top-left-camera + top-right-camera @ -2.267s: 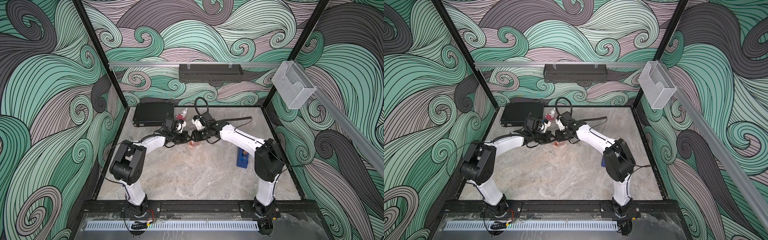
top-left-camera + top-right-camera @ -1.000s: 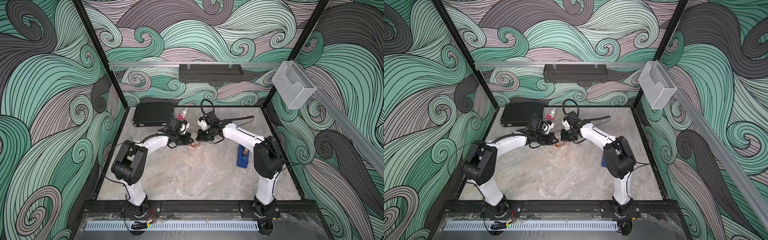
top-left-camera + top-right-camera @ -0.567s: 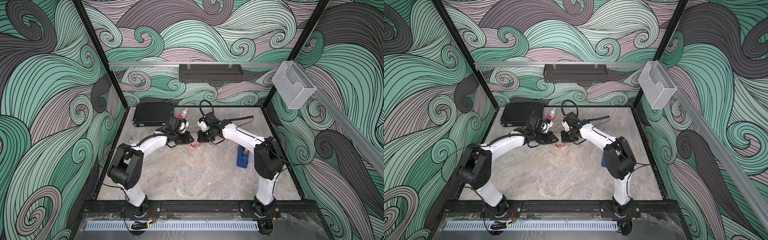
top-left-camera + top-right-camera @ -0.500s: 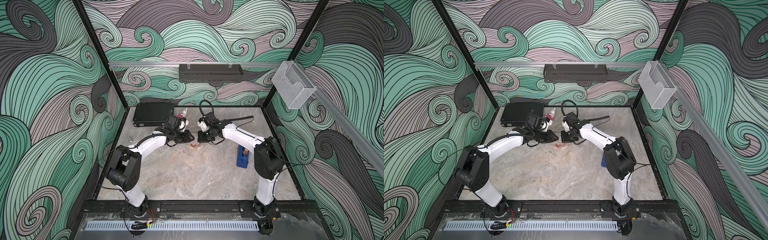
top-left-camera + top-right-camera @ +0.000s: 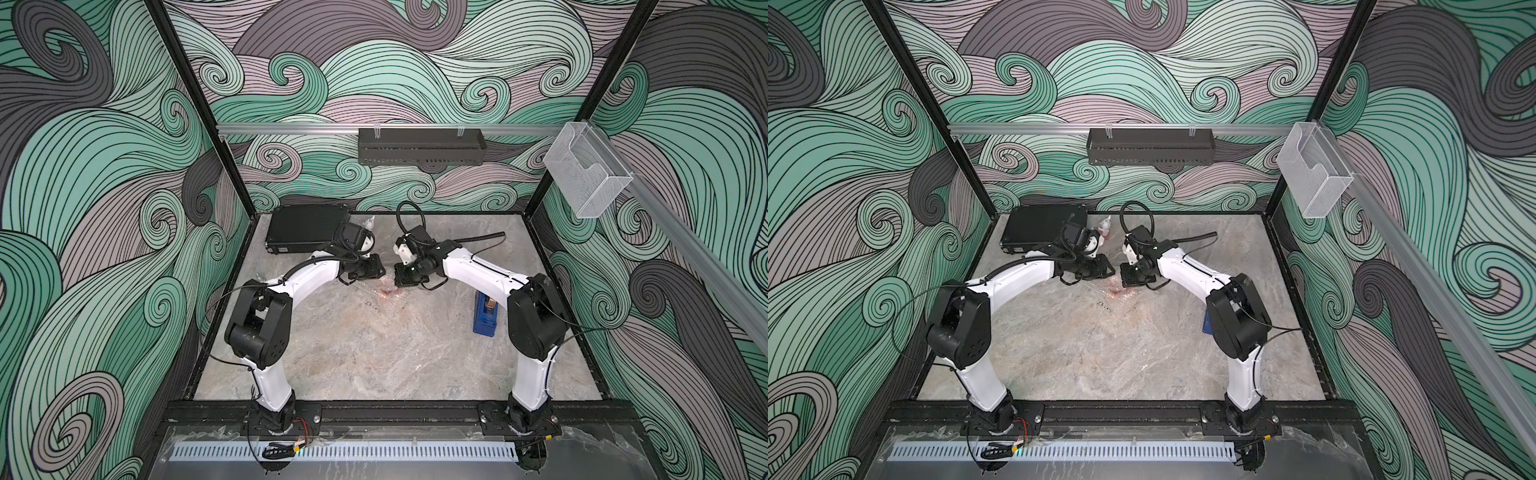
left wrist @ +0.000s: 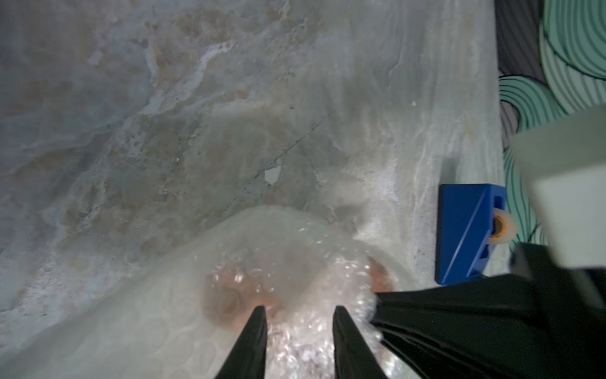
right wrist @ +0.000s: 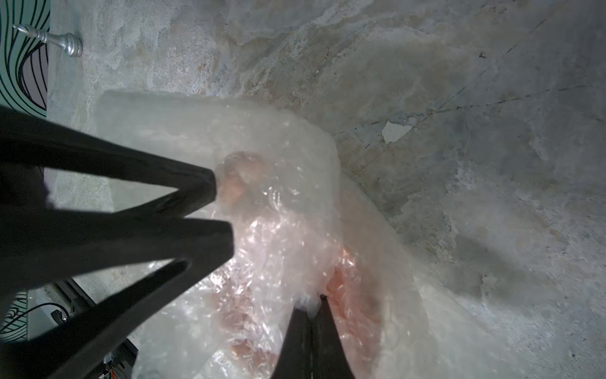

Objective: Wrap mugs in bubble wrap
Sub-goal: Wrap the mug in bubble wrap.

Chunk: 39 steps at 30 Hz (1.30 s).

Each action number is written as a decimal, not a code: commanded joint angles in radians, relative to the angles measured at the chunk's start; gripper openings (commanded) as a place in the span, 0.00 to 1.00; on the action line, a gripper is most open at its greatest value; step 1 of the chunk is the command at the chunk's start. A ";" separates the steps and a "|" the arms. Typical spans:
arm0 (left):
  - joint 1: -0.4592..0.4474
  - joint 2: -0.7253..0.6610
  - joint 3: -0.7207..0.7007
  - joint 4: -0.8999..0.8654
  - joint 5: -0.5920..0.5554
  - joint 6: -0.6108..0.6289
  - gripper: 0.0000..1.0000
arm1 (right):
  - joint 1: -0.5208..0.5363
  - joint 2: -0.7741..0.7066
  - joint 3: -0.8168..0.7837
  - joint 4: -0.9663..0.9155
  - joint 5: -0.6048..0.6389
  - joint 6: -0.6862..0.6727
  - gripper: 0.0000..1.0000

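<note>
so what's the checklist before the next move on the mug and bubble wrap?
1. left gripper free: jaws apart over the bubble wrap, gripping nothing. ok
2. right gripper holding the sheet: shut on a fold of it. ok
3. mug fully enclosed: orange shows through the wrap, underside hidden. cannot tell
4. grippers clear of each other: apart in both top views. ok
5. blue tape dispenser out of the way: beside the right arm, apart from the mug. ok

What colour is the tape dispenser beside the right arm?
The tape dispenser is blue; the left wrist view shows it best.
</note>
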State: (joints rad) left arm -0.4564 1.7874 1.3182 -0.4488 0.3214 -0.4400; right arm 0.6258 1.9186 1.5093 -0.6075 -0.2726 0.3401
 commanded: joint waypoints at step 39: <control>-0.136 -0.036 -0.078 -0.090 -0.188 -0.078 0.34 | -0.004 -0.138 -0.153 0.239 -0.158 0.209 0.00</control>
State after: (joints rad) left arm -0.5720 1.7557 1.2705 -0.4580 0.1253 -0.4831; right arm 0.6182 1.7405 1.3422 -0.4244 -0.3744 0.5106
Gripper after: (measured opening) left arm 0.339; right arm 0.048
